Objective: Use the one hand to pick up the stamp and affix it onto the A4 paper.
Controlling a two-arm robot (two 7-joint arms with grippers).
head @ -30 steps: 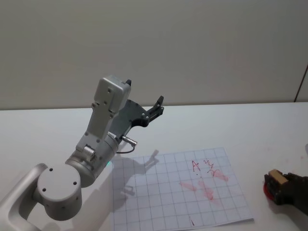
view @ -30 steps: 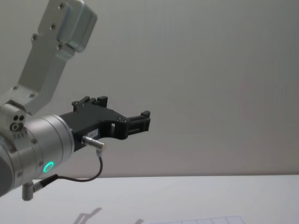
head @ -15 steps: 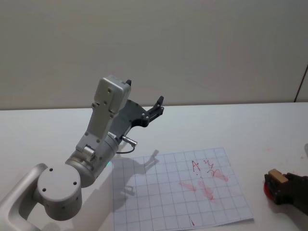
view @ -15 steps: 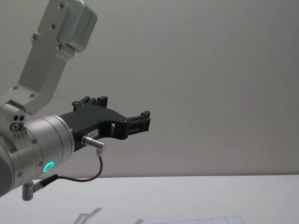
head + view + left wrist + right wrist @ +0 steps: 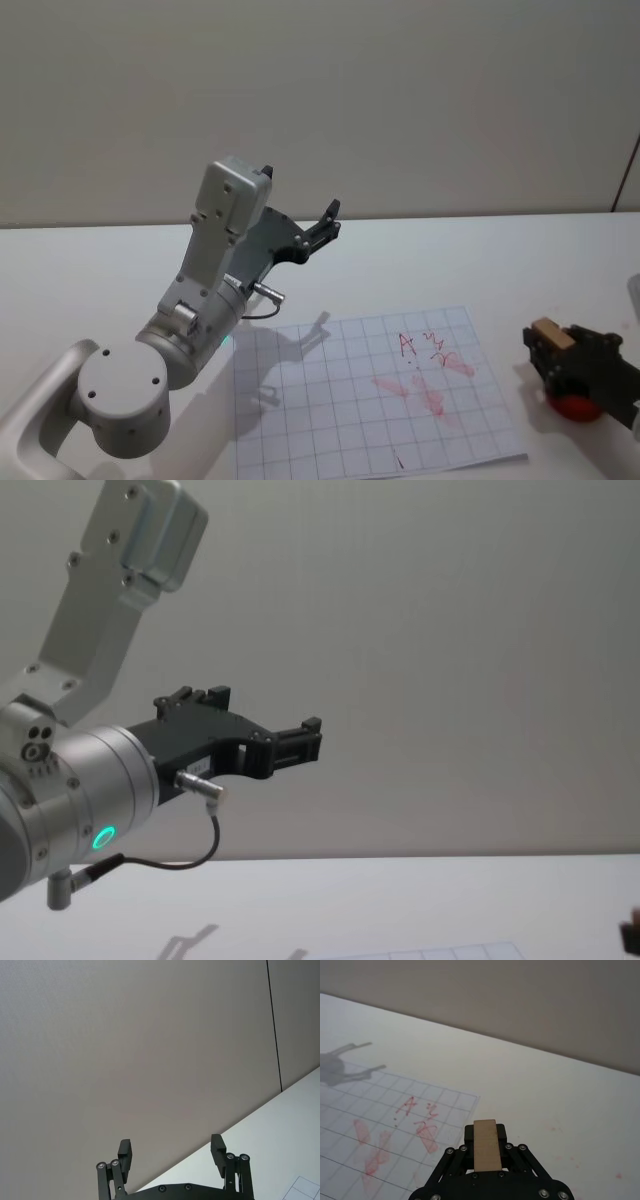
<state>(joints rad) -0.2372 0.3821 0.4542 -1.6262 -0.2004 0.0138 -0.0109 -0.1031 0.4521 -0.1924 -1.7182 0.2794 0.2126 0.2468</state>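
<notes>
The stamp point(image 5: 548, 333) is a small wooden block held upright in my right gripper point(image 5: 553, 350), which is shut on it at the table's right side, just above a red ink pad point(image 5: 574, 406). In the right wrist view the stamp point(image 5: 485, 1145) stands between the black fingers point(image 5: 501, 1132). The A4 paper point(image 5: 330, 400), white with a thin grid, lies left of that gripper and carries red marks point(image 5: 425, 375). The A4 paper point(image 5: 370, 1125) lies left of the stamp there. My left gripper point(image 5: 328, 222) is raised above the table behind the paper, open and empty.
The left arm's grey links point(image 5: 215, 290) rise to the left of the paper and cast a shadow on it. A pale wall runs behind the table. The left gripper point(image 5: 305, 738) hangs in the air in the chest view, and its open fingertips point(image 5: 124, 1149) face the wall.
My right gripper has moved left and up with the stamp, uncovering the red ink pad beneath it. The left arm has not moved.
</notes>
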